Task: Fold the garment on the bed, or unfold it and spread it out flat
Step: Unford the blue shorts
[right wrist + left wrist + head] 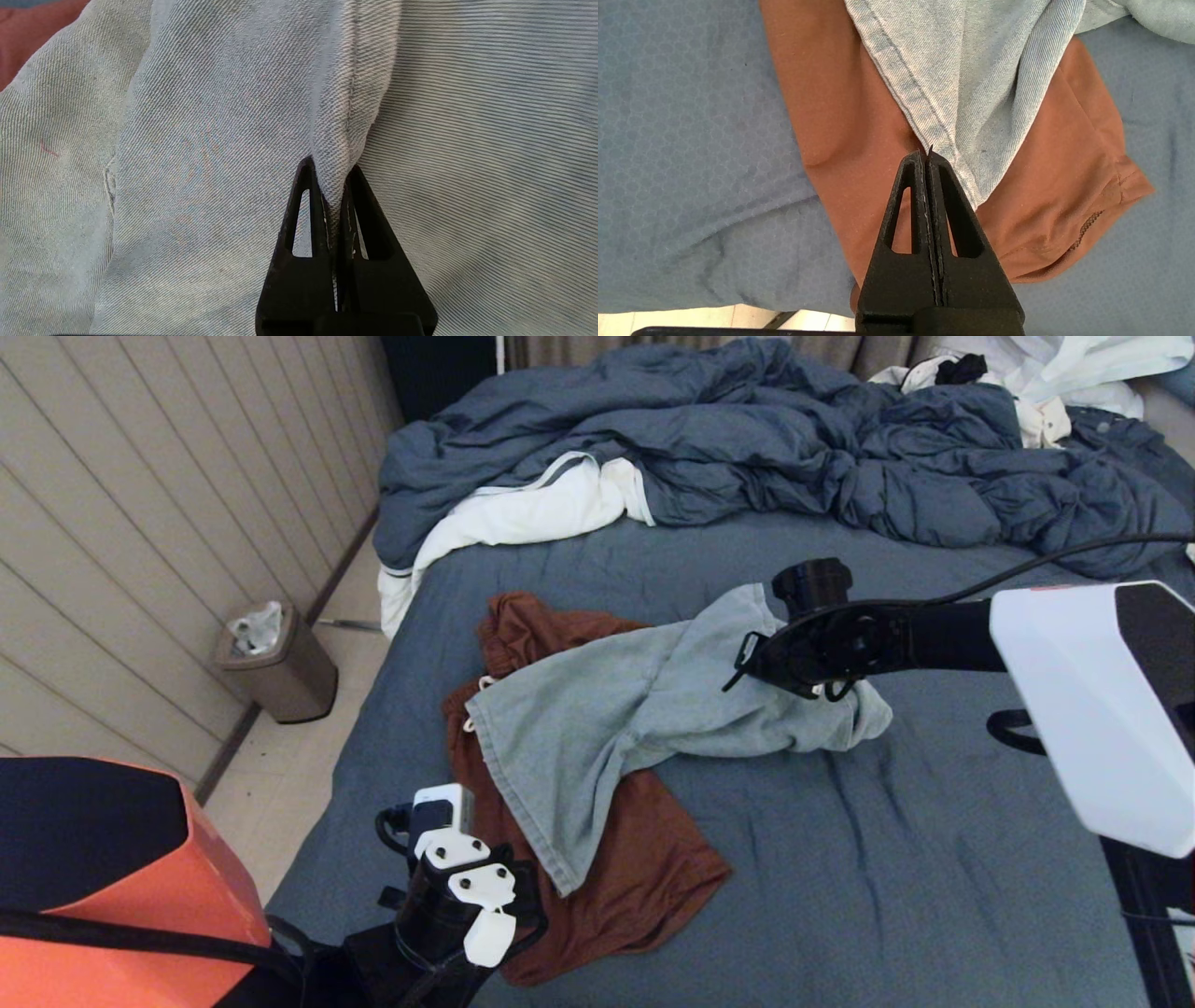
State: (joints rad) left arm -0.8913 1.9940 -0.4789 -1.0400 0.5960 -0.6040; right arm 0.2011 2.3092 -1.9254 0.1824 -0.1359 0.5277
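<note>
A pale blue denim garment point(607, 719) lies rumpled across the middle of the bed point(934, 859), partly on top of a rust-brown garment point(644, 868). My right gripper point(747, 663) is down on the denim's far part, shut on a pinched ridge of the denim garment point(334, 154). My left gripper point(926, 156) hangs shut and empty near the bed's front edge, just above the denim's hem corner point(924, 116) and the brown garment point(831, 116).
A crumpled blue duvet point(747, 439) with white lining point(523, 513) fills the head of the bed. White clothes point(1055, 373) lie at the far right corner. A small bin point(280, 663) stands on the floor by the panelled wall to the left.
</note>
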